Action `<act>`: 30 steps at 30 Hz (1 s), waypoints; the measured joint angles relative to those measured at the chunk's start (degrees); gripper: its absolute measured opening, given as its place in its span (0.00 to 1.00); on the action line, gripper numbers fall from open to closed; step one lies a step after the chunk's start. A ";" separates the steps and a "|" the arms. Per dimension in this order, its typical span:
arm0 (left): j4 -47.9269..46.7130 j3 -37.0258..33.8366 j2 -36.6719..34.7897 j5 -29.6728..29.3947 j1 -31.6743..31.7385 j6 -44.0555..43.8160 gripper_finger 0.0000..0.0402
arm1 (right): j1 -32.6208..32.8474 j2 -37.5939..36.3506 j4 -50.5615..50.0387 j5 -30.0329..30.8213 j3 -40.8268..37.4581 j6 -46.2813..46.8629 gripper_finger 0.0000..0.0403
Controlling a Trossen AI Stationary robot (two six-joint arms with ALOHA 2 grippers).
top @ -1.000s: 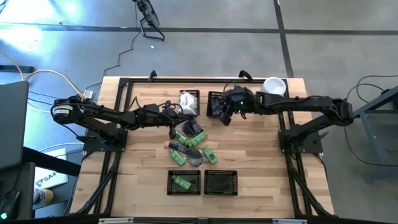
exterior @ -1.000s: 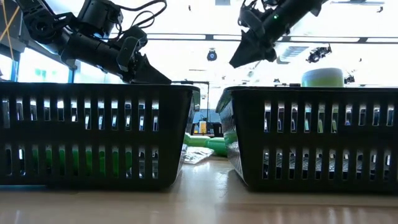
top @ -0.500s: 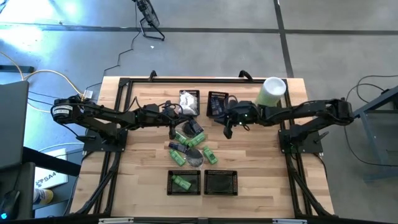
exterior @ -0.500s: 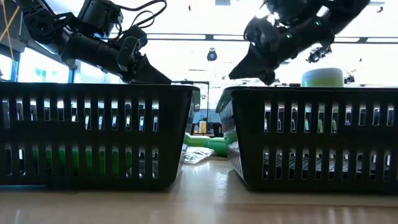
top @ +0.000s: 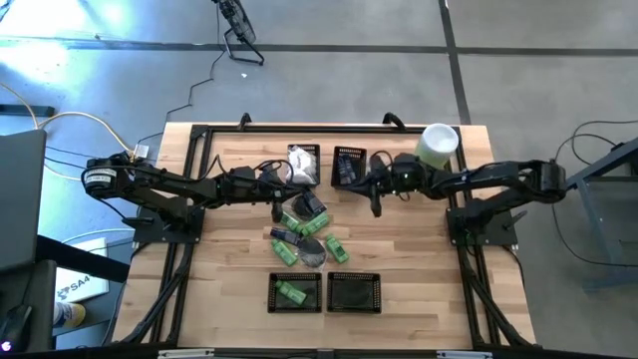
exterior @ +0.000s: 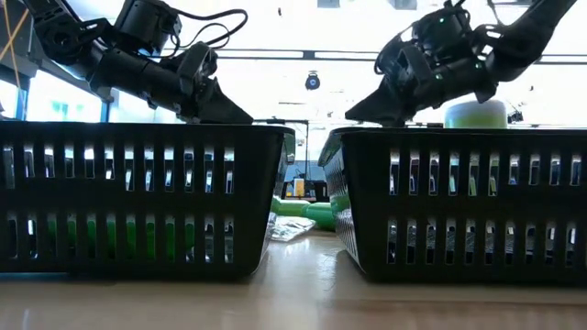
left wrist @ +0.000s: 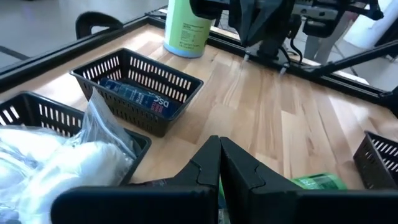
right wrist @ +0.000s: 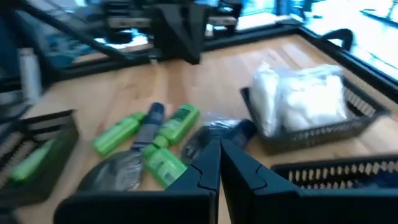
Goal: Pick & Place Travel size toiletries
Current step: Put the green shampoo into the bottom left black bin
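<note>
right gripper: clenched, holding nothing, just beside the far right basket, at its 4 o'clock
left gripper: clenched, empty, at 12 o'clock of the toiletries
toiletries: green tubes, dark pieces and a grey disc loose at table centre
far left basket: white packets
near left basket: green tube inside
pale-green cylinder: at 2 o'clock of right gripper, apart
</note>
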 joint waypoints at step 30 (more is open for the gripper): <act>-11.57 2.23 0.02 1.45 -3.88 -1.53 0.01 | -4.06 0.00 0.84 -1.35 -1.74 2.87 0.01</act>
